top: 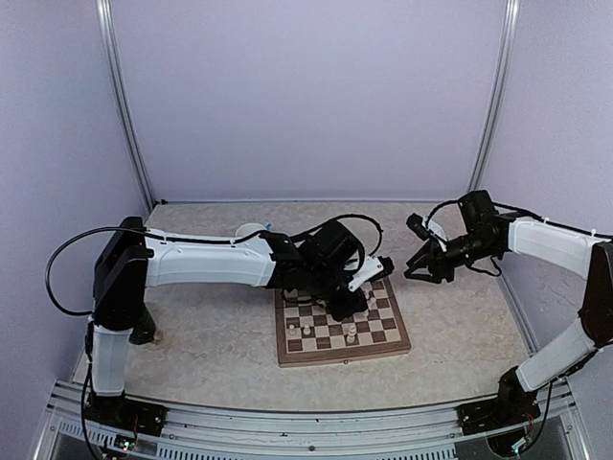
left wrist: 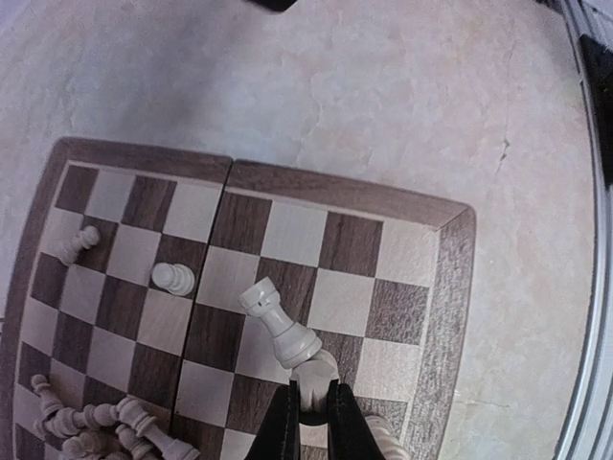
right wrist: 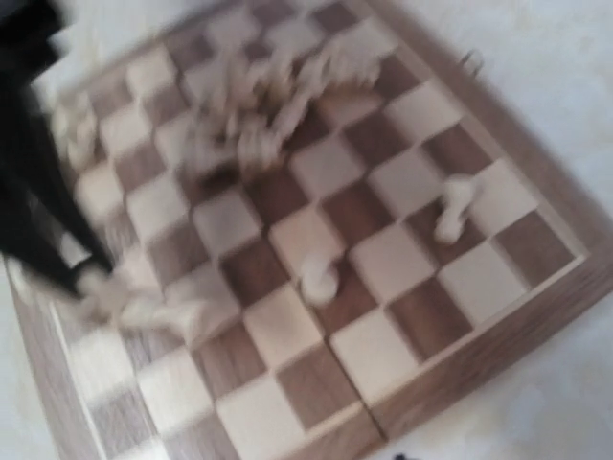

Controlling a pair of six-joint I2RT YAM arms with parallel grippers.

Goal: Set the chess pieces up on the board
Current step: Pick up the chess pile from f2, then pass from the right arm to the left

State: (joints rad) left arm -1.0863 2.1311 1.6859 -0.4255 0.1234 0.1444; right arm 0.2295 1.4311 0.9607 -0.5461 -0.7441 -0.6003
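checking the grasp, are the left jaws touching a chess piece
Touching. Left wrist view: the left jaws are closed against both sides of a pale chess piece.

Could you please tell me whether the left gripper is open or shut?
Shut: the left gripper clamps a small pale cream chess piece between its black fingers, over the checkered wooden board.

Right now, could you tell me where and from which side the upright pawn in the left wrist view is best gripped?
Take the pawn by its neck under the round head, coming straight down from above. It stands upright on the board with bare squares around it, so there is likely room on either side.
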